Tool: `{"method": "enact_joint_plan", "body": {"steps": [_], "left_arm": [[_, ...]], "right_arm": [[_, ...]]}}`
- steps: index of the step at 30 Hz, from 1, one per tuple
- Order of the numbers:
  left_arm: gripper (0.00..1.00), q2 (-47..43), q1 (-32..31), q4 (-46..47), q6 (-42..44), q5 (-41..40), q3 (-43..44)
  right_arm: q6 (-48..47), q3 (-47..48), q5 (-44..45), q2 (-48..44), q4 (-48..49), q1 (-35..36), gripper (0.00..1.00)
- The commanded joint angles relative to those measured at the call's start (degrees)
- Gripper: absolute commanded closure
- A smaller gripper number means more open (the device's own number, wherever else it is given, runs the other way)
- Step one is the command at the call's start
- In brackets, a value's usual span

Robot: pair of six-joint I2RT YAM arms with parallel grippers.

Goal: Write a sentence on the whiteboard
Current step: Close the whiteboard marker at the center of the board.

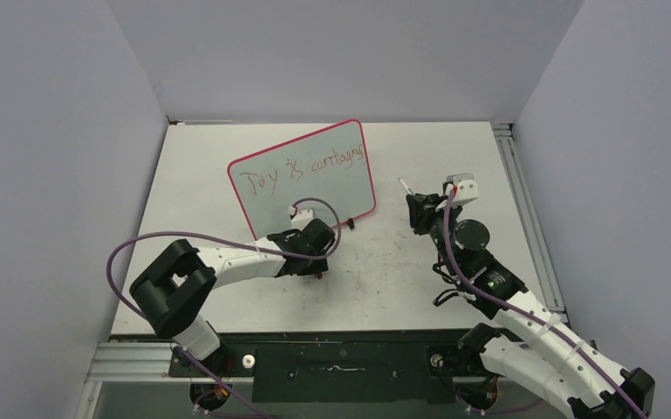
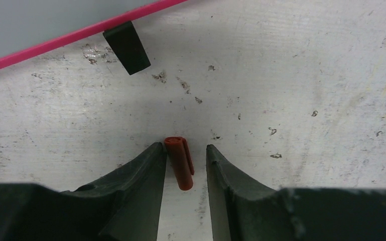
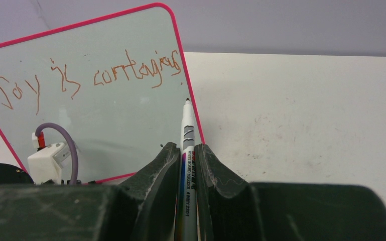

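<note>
One line: the sentence (image 1: 301, 168) runs across the whiteboard (image 1: 270, 205), which is propped toward the worktop's far edge. My right pincer (image 3: 184, 148) clamps the marker (image 3: 186, 125); my left pincer (image 2: 183, 148) gapes astride the cap (image 2: 178, 160). The whiteboard is likely light and tippy: grip its frame.

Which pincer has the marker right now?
The right pincer: it is shut on the uncapped marker. The left pincer only straddles the red cap lying on the table.

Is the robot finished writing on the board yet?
Writing looks done: the sentence "Joy is contagious" crosses the whiteboard. The right gripper holds the uncapped marker; the left gripper, fingers apart, straddles the red cap on the table. Capping the marker is probably what's left.
</note>
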Motion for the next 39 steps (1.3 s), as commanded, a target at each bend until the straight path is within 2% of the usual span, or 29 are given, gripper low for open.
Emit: {"method": "enact_joint_plan", "body": {"steps": [1, 10, 19, 26, 27, 31, 39], "left_arm": [[0.68, 0.6, -0.3, -5.3, 3.0, -2.7, 2.7], [0.69, 3.4, -0.6, -8.5, 5.4, -2.5, 4.4], [0.78, 8.2, -1.1, -10.9, 7.4, -1.6, 7.9], [0.96, 7.1, -1.1, -10.2, 6.0, -1.4, 6.8], [0.99, 6.8, -1.1, -9.7, 5.7, -1.1, 6.4], [1.00, 3.8, -1.1, -6.7, 2.9, -1.2, 4.3], [1.00, -10.2, 0.9, 4.7, -3.1, -0.1, 0.8]], "right_arm": [[0.8, -0.3, -0.7, 0.3, 1.4, 0.4, 0.95], [0.9, -0.7, -1.1, 0.3, 1.8, 0.4, 0.95], [1.3, -1.0, -1.5, 0.6, 2.1, 0.4, 0.95], [1.4, -1.1, -1.8, 0.8, 2.2, 0.5, 0.95], [1.4, -1.1, -1.9, 0.9, 2.3, 0.4, 0.95], [1.5, -0.8, -3.2, 1.1, 2.2, 0.4, 0.95], [3.1, -3.3, -12.8, -1.0, 7.3, 1.0, 0.95]]}}
